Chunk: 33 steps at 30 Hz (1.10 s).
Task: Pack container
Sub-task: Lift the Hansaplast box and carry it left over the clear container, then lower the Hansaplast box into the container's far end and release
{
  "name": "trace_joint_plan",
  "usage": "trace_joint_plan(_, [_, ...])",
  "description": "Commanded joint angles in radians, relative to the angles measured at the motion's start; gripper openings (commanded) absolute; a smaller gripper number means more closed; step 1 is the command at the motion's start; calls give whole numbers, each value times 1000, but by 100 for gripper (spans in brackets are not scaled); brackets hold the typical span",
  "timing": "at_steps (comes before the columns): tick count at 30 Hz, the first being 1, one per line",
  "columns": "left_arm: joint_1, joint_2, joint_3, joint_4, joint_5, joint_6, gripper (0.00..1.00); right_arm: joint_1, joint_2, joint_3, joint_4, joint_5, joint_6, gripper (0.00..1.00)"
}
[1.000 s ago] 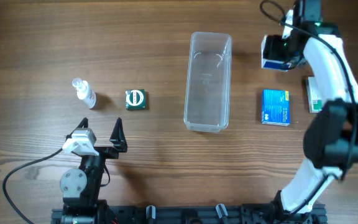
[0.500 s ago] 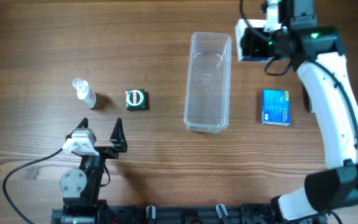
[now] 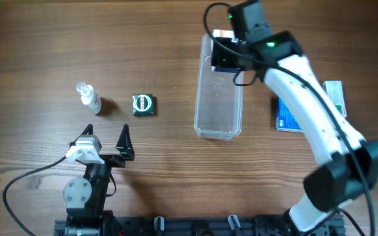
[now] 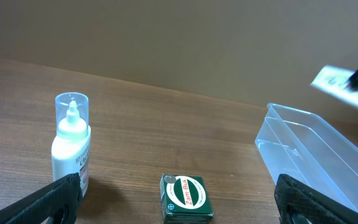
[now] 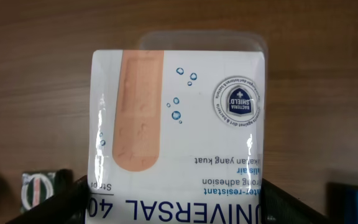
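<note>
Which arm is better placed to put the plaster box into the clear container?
Right. The right fingers grip the plaster box above the container's far end. The left fingers sit open and empty, away from the container.

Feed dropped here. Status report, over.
Left gripper open, empty. Right gripper shut on white plaster box, above far end of long clear plastic container. Nothing seen in the way.

Right arm (image 3: 302,93) in white shells with black joints, green light (image 3: 266,45) near its wrist, left arm (image 3: 87,190) black, white camera block (image 3: 84,153), black cable (image 3: 28,178), left hand (image 3: 107,129) with pointed black fingers (image 3: 125,135)
</note>
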<state>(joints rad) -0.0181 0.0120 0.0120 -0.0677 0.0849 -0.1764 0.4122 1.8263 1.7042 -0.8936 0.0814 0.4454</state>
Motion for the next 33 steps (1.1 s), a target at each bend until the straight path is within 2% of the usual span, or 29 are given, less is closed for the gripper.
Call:
trace_joint_plan(1, [7,-9,-6,-1,16,13,100,6,88,-11,15,83,118,80])
trace_joint_plan(14, [7,-9,-6,-1,16,13,100,6,237,-11,134,84,104,82])
trace_joint_plan(20, [7,-9,-6,-1,16,13,100,6,240,-10,147,83,89,82])
trace_joint_plan(24, [7,-9,-6,-1,16,12,100,6,197,-10,92,55,38,83])
trace_joint_plan(28, [7,-9,-6,-1,15,13,100,6,143,-10,-48,-4,-35,73])
trace_joint_plan(29, [7,-9,-6,-1,15,13,100,6,134,-10,-82,-5,-34,63])
trace_joint_plan(33, [7,-9,-6,-1,15,13,100,9,118,-10,-166,-50,-35,39])
